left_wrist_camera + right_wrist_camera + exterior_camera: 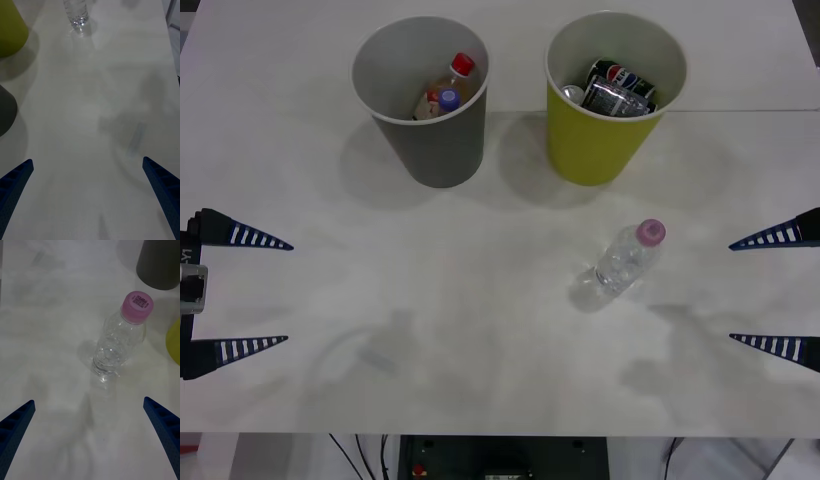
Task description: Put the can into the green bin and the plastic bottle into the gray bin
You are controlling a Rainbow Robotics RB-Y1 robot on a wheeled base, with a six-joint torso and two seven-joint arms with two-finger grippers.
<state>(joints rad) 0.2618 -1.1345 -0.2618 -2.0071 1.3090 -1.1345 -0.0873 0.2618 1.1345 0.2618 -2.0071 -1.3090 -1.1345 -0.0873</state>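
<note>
Nearest us, left gripper point(268, 293) and right gripper point(748, 291) gape wide, empty-handed; plastic bottle point(626, 258) upright before green bin point(612, 140), gray bin point(435, 140) alongside.

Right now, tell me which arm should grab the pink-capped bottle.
The right. The plastic bottle stands upright on the table's right half, close to the open right gripper, straight ahead of its fingers. The open left gripper waits at the far left edge.
</note>
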